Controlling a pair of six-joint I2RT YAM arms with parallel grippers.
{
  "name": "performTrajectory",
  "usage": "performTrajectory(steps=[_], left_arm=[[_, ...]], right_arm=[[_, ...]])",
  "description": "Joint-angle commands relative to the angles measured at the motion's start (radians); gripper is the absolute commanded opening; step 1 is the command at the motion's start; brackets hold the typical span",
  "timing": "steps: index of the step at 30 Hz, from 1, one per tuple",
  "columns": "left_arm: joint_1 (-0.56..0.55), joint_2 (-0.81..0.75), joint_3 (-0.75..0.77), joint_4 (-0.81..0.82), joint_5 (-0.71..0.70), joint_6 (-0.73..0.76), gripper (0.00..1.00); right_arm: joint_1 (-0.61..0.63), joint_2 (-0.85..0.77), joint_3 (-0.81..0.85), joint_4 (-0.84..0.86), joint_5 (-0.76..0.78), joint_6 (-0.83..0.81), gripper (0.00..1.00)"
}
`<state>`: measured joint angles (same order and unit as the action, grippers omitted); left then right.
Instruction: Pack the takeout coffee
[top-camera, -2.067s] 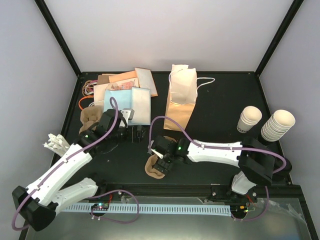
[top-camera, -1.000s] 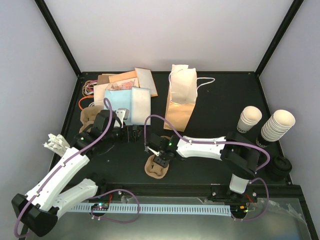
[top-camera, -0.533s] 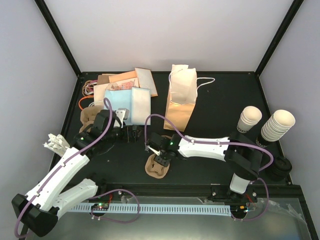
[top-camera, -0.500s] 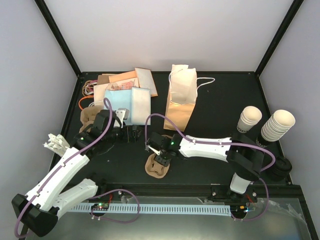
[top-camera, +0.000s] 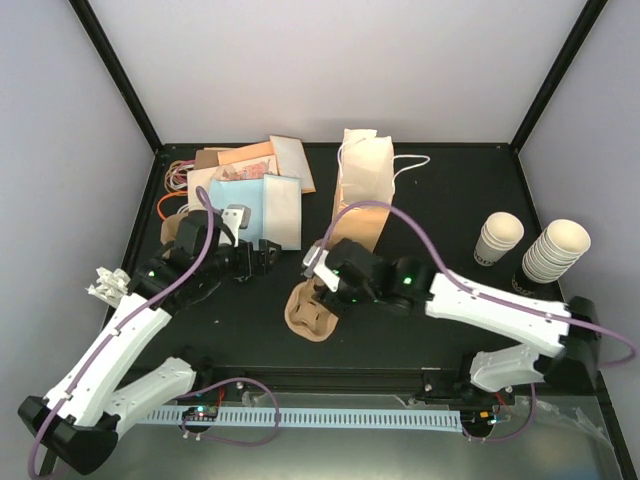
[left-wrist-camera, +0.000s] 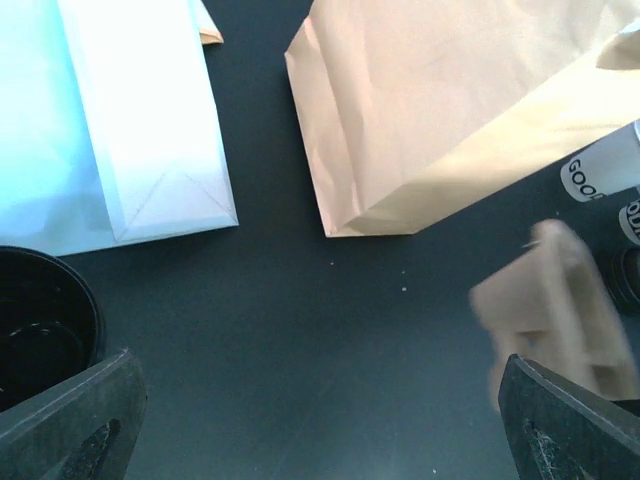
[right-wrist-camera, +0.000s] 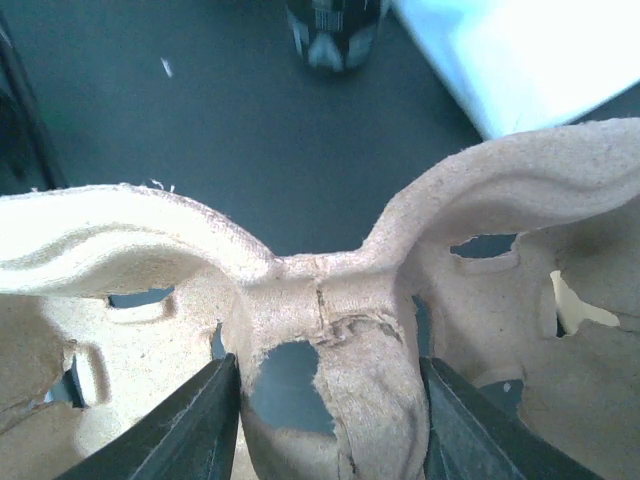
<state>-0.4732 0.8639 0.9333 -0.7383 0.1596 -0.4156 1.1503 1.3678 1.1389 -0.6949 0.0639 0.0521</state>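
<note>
The takeout coffee (top-camera: 497, 238), a cup with a black lid, stands beside my left gripper; from above its top looks dark. Its lid shows at the left edge of the left wrist view. My right gripper (top-camera: 326, 288) (right-wrist-camera: 325, 400) is shut on the centre ridge of a brown pulp cup carrier (top-camera: 306, 314) (right-wrist-camera: 330, 300), which is held tilted near the table's middle. The carrier (left-wrist-camera: 555, 305) shows blurred in the left wrist view. My left gripper (top-camera: 260, 256) (left-wrist-camera: 320, 425) is open and holds nothing, to the left of the carrier.
A brown paper bag (top-camera: 362, 195) (left-wrist-camera: 450, 110) lies behind the carrier. Flat pale-blue and tan bags (top-camera: 250, 205) are piled at the back left. Stacked cream cups (top-camera: 555, 250) stand at the far right. The coffee's black round lid (left-wrist-camera: 40, 335) sits beside my left gripper. White cutlery (top-camera: 110, 285) lies at the left edge.
My right gripper closed on the cup carrier, then raised it and drew it slightly back as the right arm's elbow swung right. The left arm drew back a little.
</note>
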Motion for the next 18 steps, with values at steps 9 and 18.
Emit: performTrajectory(steps=[9, 18], left_arm=[[0.024, 0.025, 0.096, 0.065, 0.114, -0.005, 0.98], [-0.075, 0.194, 0.181, 0.284, 0.18, -0.15, 0.95]], right_arm=[[-0.026, -0.273, 0.183, -0.011, 0.174, -0.016, 0.47], [-0.153, -0.353, 0.303, 0.017, 0.358, -0.032, 0.52]])
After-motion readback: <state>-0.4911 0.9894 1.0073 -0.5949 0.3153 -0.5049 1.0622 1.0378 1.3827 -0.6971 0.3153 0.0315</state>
